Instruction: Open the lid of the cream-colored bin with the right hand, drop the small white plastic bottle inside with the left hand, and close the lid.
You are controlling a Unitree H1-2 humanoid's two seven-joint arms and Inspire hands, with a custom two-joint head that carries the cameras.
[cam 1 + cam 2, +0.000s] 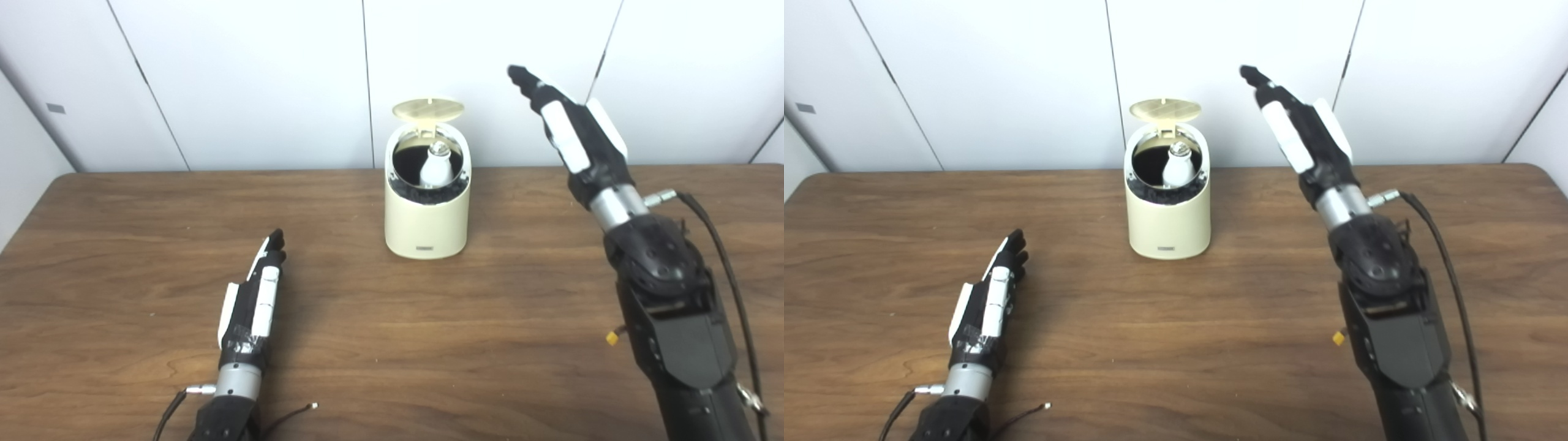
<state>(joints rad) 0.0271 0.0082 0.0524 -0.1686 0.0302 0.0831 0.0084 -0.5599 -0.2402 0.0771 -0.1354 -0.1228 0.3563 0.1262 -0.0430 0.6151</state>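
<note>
The cream-colored plastic bin with rounded corners stands at the far middle of the brown wooden table, and its round hinged lid is tipped up at the far edge of the opening. The small white plastic bottle with a silvery cap already sits inside, upright and leaning a little, its top showing above the dark liner. So what appears to remain is closing the lid.

The right hand is raised above the table to the right of the bin, fingers stretched out nearly straight and together, holding nothing, pointing up and toward the left. The lid lies to its left at roughly the level of the fingertips, well apart from them. The left hand is held above the near left of the table, fingers extended flat, empty, pointing toward the bin.

The right hand is the nearer to the lid; a leftward sweep and a downward press would probably shut it.
</note>
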